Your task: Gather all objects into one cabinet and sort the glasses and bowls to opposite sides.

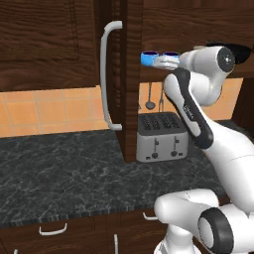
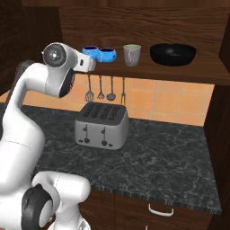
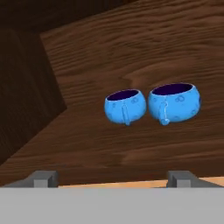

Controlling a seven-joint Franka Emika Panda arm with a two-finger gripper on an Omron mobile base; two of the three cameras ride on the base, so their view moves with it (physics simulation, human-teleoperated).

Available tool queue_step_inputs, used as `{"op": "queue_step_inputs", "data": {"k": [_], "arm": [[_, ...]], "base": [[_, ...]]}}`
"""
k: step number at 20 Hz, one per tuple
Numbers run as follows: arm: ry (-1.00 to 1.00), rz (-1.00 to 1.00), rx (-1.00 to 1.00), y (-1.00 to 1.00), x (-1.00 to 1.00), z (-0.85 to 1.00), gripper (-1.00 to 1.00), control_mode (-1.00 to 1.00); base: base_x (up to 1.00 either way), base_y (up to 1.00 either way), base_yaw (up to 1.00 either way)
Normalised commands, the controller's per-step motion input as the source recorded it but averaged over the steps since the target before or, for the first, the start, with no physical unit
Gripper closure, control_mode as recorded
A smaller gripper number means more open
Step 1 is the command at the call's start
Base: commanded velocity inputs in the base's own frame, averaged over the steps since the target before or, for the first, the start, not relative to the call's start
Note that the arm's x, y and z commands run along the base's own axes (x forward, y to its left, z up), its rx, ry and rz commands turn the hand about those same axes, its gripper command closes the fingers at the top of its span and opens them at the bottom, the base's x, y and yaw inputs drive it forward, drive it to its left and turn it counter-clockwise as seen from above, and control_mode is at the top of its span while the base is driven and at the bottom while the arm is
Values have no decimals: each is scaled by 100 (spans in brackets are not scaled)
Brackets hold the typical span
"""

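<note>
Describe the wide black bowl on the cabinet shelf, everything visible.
The black bowl is wide, shallow and round, with a dark glossy look and a faint sheen inside. It stands upright on the brown wooden shelf at the right end of the row, apart from the grey-beige cup to its left. Nothing touches it but the shelf; it appears empty.

White arm raised high, elbow bent, wrist level, gripper spread wide, nothing between the jaws, fingertips apart
</note>
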Motion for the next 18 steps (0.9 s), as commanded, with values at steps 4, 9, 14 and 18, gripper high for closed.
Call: {"op": "queue_step_inputs", "data": {"k": [4,9,14,18], "arm": [[-4,0,23,-10,-100,82,-100,-100],[2,0,22,-10,-100,76,-100,-100],[-5,0,3,0,-100,-19,-100,-100],[-9,0,3,0,-100,-8,-100,-100]], "base": [[0,0,0],[0,0,0],[0,0,0],[0,0,0]]}}
